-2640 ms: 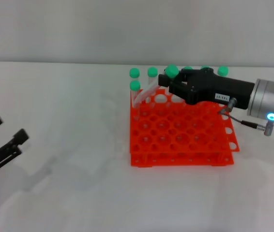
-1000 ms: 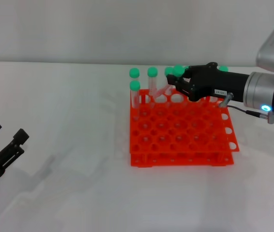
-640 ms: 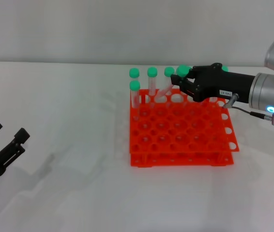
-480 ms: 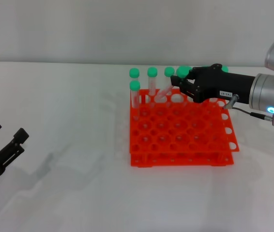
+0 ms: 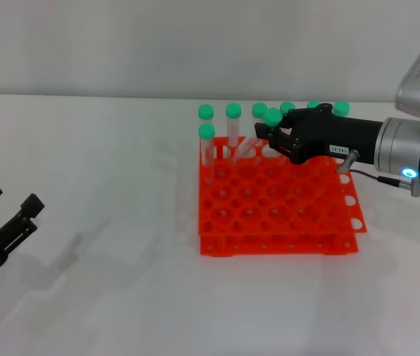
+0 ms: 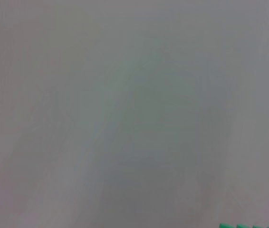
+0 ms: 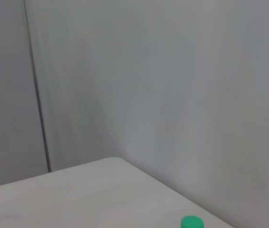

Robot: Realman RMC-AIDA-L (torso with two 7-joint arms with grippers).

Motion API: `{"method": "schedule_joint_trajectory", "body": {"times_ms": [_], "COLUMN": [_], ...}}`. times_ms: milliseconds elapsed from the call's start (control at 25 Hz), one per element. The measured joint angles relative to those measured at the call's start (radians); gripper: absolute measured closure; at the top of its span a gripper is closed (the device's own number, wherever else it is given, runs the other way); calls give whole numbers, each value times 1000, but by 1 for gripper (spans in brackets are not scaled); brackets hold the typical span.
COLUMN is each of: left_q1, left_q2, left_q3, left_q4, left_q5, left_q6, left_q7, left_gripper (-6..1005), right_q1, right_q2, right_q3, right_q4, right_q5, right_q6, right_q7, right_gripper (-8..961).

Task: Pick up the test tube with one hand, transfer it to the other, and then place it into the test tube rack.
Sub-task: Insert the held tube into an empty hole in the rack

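In the head view my right gripper (image 5: pixel 265 138), black with a white label, reaches in from the right over the back rows of the orange-red test tube rack (image 5: pixel 278 242). It is shut on the test tube (image 5: pixel 251 143), which leans with its green cap up by the fingers and its lower end down among the rack's rear holes. A lone green cap (image 7: pixel 192 222) shows at the edge of the right wrist view. My left gripper (image 5: pixel 4 220) hangs open at the lower left, far from the rack, holding nothing.
Several other green-capped tubes (image 5: pixel 233 122) stand upright in the rack's back rows. Green caps (image 6: pixel 239 226) peek in at the edge of the left wrist view. The rack sits on a white table (image 5: pixel 121 163) with a pale wall behind.
The right gripper has shifted a little left and down, taking the held tube's cap lower toward the rack. The left gripper has stayed put.
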Motion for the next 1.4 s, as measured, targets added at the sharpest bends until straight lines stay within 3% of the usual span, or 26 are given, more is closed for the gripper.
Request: {"method": "schedule_joint_trajectory", "body": {"times_ms": [760, 1400], "left_q1": [-16, -11], "left_q2": [2, -1], "left_q3": [0, 0], "left_q4": [-1, 3], "left_q5": [4, 12], "left_q6": [-27, -50], "left_q7": [-1, 7], "left_gripper": [106, 106], "right_q1": [78, 133], "right_q2": [35, 51], "right_q3": [-4, -93], "right_q4": [29, 25], "right_q5": [-76, -69], "right_q6": [38, 119], "right_q7": [12, 25], "right_gripper": [742, 741]}}
